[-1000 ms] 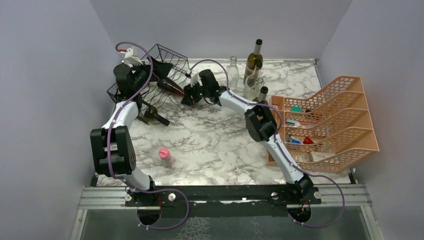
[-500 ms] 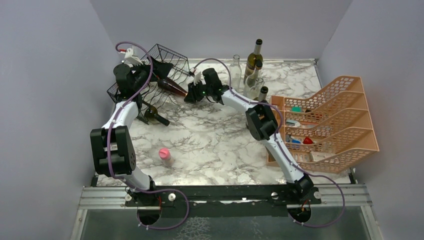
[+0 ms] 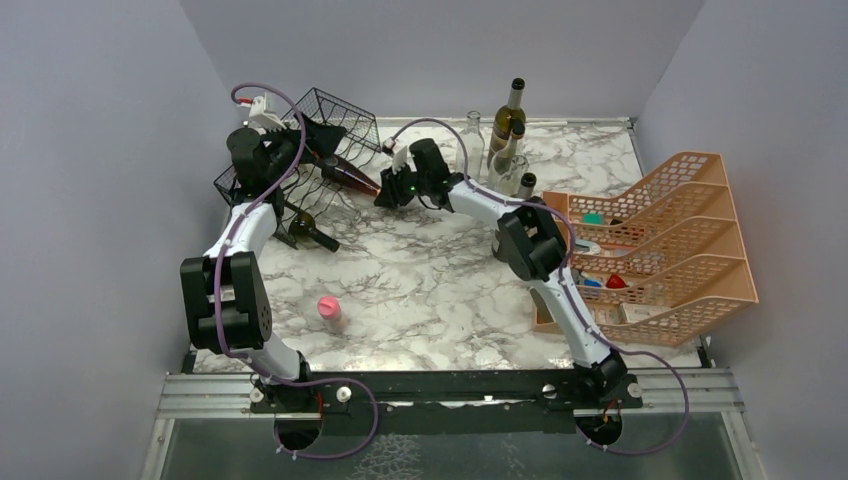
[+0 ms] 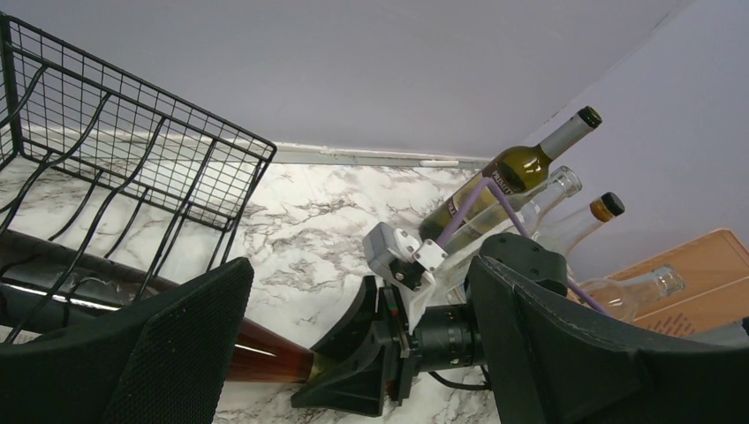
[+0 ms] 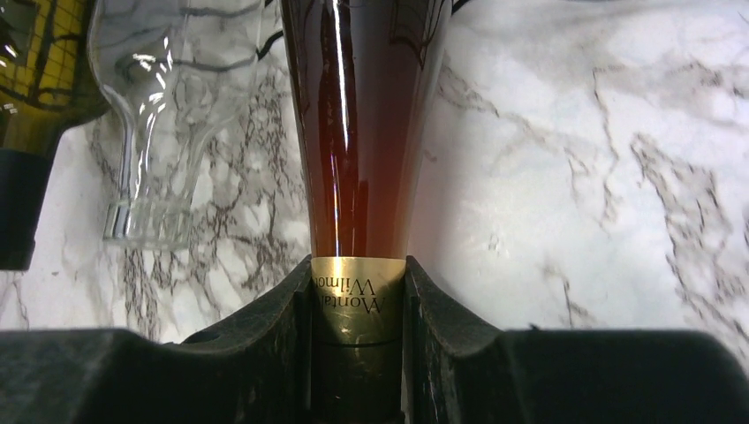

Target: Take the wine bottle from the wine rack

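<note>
The black wire wine rack (image 3: pixel 335 115) stands at the back left, tipped, and fills the left of the left wrist view (image 4: pixel 132 150). An amber wine bottle (image 3: pixel 348 174) lies in it, its gold-foiled neck pointing right. My right gripper (image 3: pixel 388 190) is shut on that neck. In the right wrist view the bottle (image 5: pixel 358 159) runs straight up from the clamped fingers (image 5: pixel 442 344). My left gripper (image 3: pixel 303 150) is open wide at the rack above the bottle. Its two black pads (image 4: pixel 168 353) frame the bottle (image 4: pixel 261 358) and the right gripper (image 4: pixel 353 380) without touching them.
A dark green bottle (image 3: pixel 312 232) lies in the rack's lower part, and a clear bottle (image 5: pixel 159 124) lies beside the amber one. Several bottles (image 3: pixel 507 125) stand at the back centre. A peach tiered organizer (image 3: pixel 665 245) sits at the right, a small pink object (image 3: pixel 329 309) near the front left.
My right gripper has closed on the amber bottle's neck and shifted slightly to the right with it. The left arm has not moved.
</note>
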### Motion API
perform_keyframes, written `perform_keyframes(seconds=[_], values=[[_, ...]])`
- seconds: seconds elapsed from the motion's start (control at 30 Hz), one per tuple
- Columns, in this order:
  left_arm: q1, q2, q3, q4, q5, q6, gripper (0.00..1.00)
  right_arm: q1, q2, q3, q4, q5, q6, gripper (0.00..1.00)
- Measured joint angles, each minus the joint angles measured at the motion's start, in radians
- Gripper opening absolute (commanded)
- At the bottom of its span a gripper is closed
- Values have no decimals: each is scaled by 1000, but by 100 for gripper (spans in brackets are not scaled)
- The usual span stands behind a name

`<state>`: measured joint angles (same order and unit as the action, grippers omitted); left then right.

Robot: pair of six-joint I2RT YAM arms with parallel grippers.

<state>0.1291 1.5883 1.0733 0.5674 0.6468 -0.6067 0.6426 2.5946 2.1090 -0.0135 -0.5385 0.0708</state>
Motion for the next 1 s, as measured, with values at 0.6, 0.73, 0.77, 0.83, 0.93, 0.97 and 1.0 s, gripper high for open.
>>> perform_keyframes(seconds=[0.6, 0.73, 0.77, 0.83, 0.93, 0.97, 1.0], values=[[0, 0, 0, 0, 0, -3, 99, 27, -382, -518, 133, 197, -95, 1], [0, 0, 0, 0, 0, -2, 99, 27, -461, -603, 140, 224, -99, 1], [0, 0, 0, 0, 0, -2, 99, 27, -479, -618, 140, 231, -99, 1], [0, 0, 0, 0, 0, 1, 99, 30, -511, -642, 135, 241, -99, 1], [-1, 0, 0, 0, 0, 8, 99, 31, -545, -661, 125, 252, -99, 1], [-3, 0, 0, 0, 0, 11, 99, 31, -558, -668, 122, 257, -99, 1], [-7, 0, 0, 0, 0, 16, 99, 31, -573, -679, 116, 263, -98, 1]])
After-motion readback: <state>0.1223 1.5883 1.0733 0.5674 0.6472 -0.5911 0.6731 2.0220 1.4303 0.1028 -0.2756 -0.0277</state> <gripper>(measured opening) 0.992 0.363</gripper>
